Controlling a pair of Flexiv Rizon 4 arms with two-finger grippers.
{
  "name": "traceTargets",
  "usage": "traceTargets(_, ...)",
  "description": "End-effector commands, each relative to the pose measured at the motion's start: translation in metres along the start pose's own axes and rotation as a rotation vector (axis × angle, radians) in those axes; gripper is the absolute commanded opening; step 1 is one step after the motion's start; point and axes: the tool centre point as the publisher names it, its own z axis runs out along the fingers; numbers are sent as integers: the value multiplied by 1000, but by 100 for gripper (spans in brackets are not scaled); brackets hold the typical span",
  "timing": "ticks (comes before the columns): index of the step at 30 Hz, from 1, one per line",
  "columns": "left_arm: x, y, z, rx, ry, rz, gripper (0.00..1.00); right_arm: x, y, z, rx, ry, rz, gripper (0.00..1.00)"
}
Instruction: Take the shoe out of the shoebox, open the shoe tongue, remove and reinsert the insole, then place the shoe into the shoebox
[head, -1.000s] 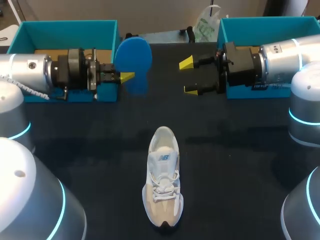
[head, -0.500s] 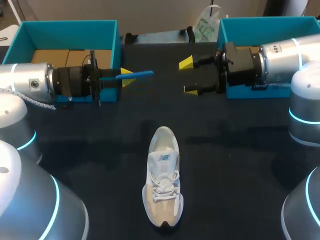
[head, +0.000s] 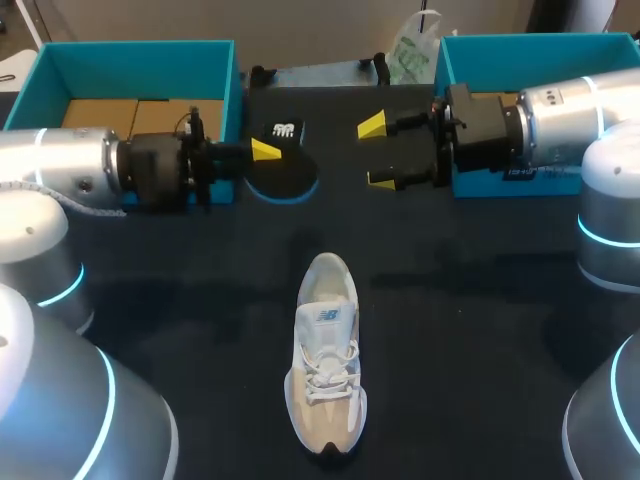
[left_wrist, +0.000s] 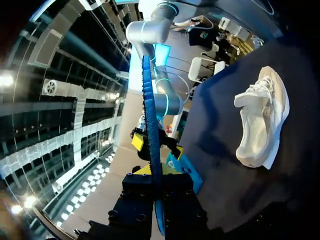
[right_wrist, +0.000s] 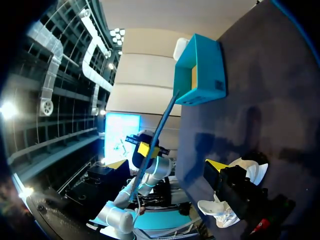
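Insole got spun around over the last second. It showed its flat blue face first, then went edge-on, and now the dark side faces up with just a blue rim peeking out along its near edge. Right arm and shoe haven't budged.

The left gripper (head: 262, 152) comes in from the left side of the frame and is clamped on the insole (head: 290, 172), with one yellow tip lying across the dark top. In the left wrist view the insole (left_wrist: 149, 115) is a thin blue strip with a bumpy-looking edge, pinched between the black fingers and sticking straight out ahead of them.

The right gripper (head: 377, 152) sits just right of the insole in the upper middle, not touching it. Its two yellow wedge tips are spread apart with nothing between them.

The shoe (head: 325, 360) lies in the lower middle on the dark table (head: 470, 330), well apart from both grippers. It's a white and beige sneaker, laces done up, sole down, heel toward the top of the frame.

A teal box (head: 130, 52) is in the upper left with brown cardboard (head: 150, 112) inside, and the left arm's wrist covers part of its front wall. A second teal box (head: 530, 45) is in the upper right, mostly hidden behind the right arm.
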Motion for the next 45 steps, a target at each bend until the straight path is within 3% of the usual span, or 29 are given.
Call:
traceTargets(1, 3, -2, 1, -121, 12, 210, 0, 0, 0, 1, -3, 1, 0, 100)
traceTargets(12, 6, -2, 9, -98, 8, 213, 0, 0, 0, 1, -3, 1, 0, 100)
traceTargets(18, 10, 3, 19, -86, 46, 297, 0, -4, 2, 14, 84, 12, -6, 100)
traceTargets(28, 22, 14, 30, -74, 59, 360, 0, -8, -21, 35, 29, 37, 67, 100)
traceTargets(39, 23, 15, 32, -74, 62, 358, 0, -8, -21, 35, 29, 37, 67, 100)
traceTargets(45, 27, 18, 37, -64, 66, 347, 0, -12, -21, 46, 65, 47, 34, 100)
